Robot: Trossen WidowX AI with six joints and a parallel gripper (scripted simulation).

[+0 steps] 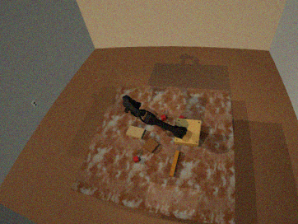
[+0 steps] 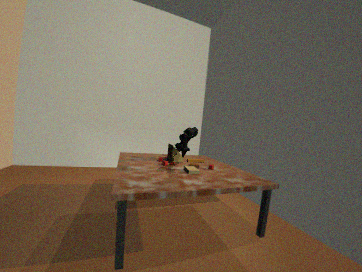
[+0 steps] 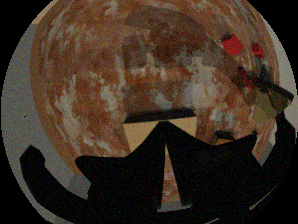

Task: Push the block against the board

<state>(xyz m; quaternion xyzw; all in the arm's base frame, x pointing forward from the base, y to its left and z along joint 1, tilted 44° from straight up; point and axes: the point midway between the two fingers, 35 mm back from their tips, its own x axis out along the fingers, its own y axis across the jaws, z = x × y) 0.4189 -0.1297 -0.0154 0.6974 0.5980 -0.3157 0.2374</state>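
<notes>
A small brown square block (image 1: 151,145) lies on the marbled table (image 1: 115,181) (image 2: 150,182) (image 3: 87,63). It is turned at an angle, just in front of the right corner of a pale yellow flat board (image 1: 134,132) (image 2: 191,169). Their sides are not flush, and I cannot tell if the corners touch. My gripper (image 1: 125,99) (image 2: 191,132) (image 3: 162,125) is shut and empty. It is raised well above the table over the pale board, clear of both pieces. The wrist view shows the board just past the fingertips; the fingers hide the brown block.
A thin orange bar (image 1: 174,163) lies in front of the block. The arm rises from a thick yellow square plate (image 1: 194,139) on the right, next to an olive piece (image 1: 183,123) (image 2: 171,151). Small red markers (image 1: 136,158) (image 1: 164,117) (image 3: 232,44) dot the table.
</notes>
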